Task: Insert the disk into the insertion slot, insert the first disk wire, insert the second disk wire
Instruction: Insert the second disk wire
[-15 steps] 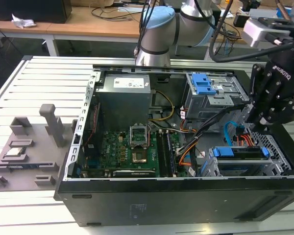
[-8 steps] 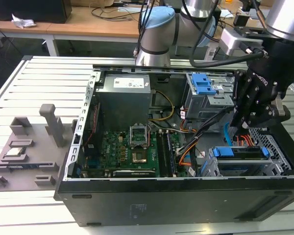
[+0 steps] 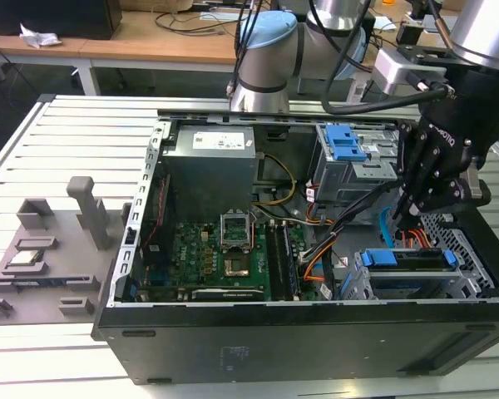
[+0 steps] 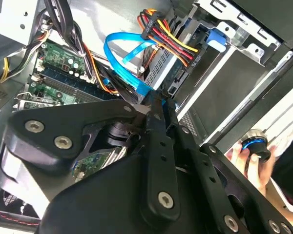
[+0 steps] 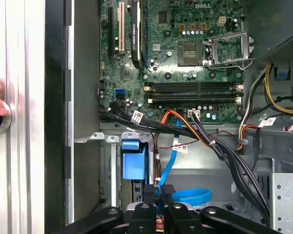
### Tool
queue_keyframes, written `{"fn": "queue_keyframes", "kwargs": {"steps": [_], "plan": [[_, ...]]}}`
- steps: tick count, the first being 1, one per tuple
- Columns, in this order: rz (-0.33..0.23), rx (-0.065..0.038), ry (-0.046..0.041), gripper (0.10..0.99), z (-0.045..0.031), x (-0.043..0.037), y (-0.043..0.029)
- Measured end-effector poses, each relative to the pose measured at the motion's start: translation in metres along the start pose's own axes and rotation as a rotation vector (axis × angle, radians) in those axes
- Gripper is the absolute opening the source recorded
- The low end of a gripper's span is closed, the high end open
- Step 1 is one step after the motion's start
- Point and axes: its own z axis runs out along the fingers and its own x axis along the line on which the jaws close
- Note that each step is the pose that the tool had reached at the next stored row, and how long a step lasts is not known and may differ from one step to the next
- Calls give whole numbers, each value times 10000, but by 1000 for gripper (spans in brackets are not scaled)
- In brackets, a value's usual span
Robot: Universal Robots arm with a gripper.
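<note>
- The low silver perforated metal insertion slot (image 3: 461, 287) is already holding the flat disk in its bright blue plastic frame (image 3: 407, 258), so that step looks done
- The black gripper (image 4: 158, 105) is pinching its jaws nearly together on the thin light-blue flat second disk wire (image 4: 129, 73) at the disk's rear
- The orange, red and black first disk wire (image 4: 168, 41) appears to be sitting plugged in

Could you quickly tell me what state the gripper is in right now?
Gripper: shut, fingertips pinched together at the second disk wire, behind the disk.
</note>
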Motion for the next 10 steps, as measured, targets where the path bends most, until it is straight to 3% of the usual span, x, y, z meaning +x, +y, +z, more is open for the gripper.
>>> {"fn": "queue_keyframes", "kwargs": {"steps": [4, 10], "plan": [[-2, -1, -2, 161, 31, 130, -10], [-5, -39, 1, 161, 164, 118, -88]]}}
